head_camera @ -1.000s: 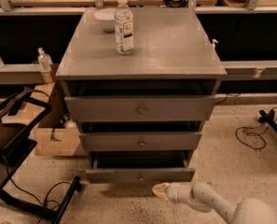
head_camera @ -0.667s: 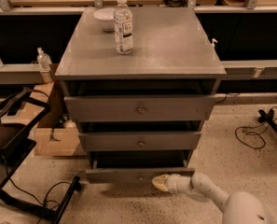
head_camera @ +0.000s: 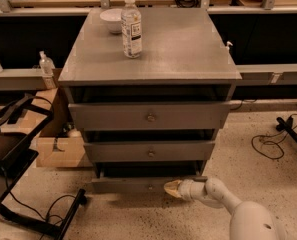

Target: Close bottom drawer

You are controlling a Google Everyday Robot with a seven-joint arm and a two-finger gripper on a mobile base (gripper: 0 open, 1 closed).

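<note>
The bottom drawer (head_camera: 133, 185) is the lowest, strip-like grey front of three in a grey cabinet; it stands pulled out a little, with a small round knob (head_camera: 149, 187). My gripper (head_camera: 171, 188) is at floor level against the right part of that front, its pale tip pointing left beside the knob. The white arm runs back to the lower right.
The middle drawer (head_camera: 149, 151) and top drawer (head_camera: 149, 116) also stand slightly open. A water bottle (head_camera: 131, 26) and a white bowl (head_camera: 111, 20) sit on the cabinet top (head_camera: 188, 49). A cardboard box (head_camera: 58, 151) and black stand (head_camera: 18, 149) lie left; cables (head_camera: 268, 144) lie right.
My gripper has moved forward and now sits against the bottom drawer front. The bottom drawer has moved in a little; the other drawers look unmoved.
</note>
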